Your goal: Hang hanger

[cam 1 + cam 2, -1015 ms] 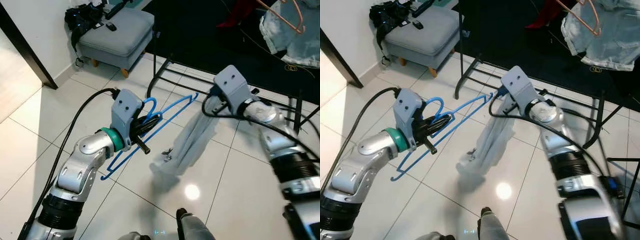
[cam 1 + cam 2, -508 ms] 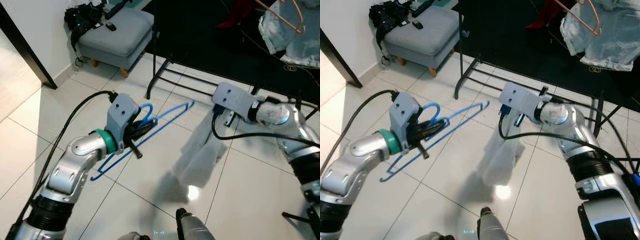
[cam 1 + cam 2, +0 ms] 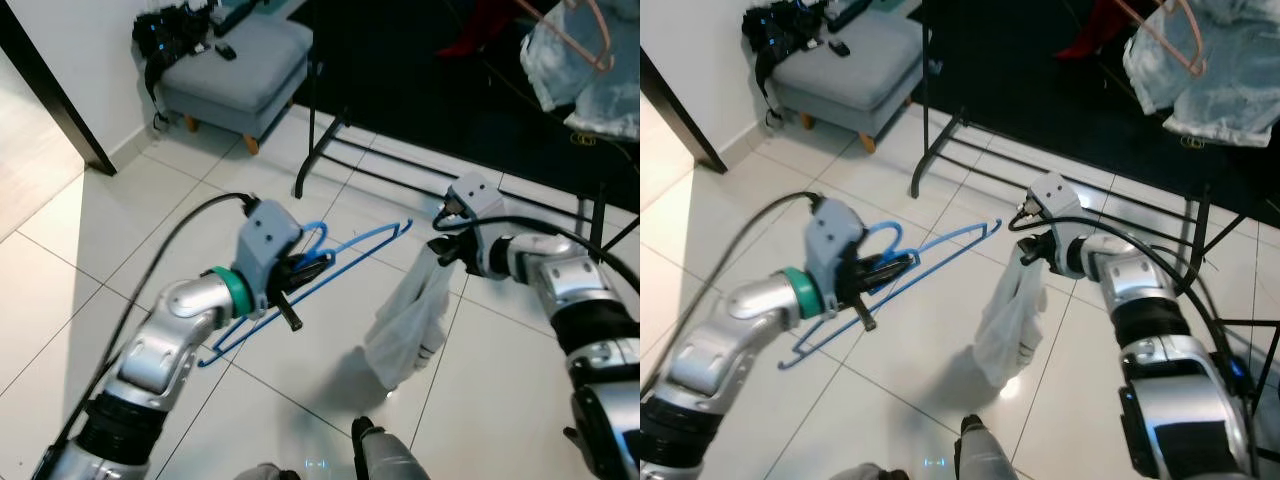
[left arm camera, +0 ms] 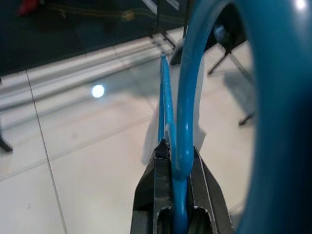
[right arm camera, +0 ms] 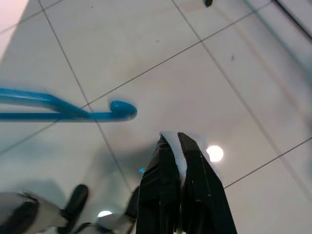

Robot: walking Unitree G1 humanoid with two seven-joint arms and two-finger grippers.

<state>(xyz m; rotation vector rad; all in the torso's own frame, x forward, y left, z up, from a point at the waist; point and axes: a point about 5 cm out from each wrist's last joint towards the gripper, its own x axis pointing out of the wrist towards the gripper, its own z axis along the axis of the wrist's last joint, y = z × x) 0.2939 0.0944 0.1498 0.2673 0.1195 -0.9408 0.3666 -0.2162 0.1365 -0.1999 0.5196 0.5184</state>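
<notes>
One blue plastic hanger (image 3: 300, 290) is held in the air above the white tiled floor (image 3: 90, 270), its fingers closed on it near the hook by the left gripper (image 3: 300, 272). The right gripper (image 3: 1025, 255) is closed on the top edge of one white garment (image 3: 1010, 320), which hangs down beside the hanger's far end. Behind them stands one black clothes rack (image 3: 330, 140), with one grey footstool (image 3: 235, 65) to the robot's left. One copper-coloured hanger (image 3: 1160, 40) carries one pale denim garment (image 3: 1220, 70).

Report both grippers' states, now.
Left gripper: shut on the blue hanger.
Right gripper: shut on the white garment, which hangs down from it.
</notes>
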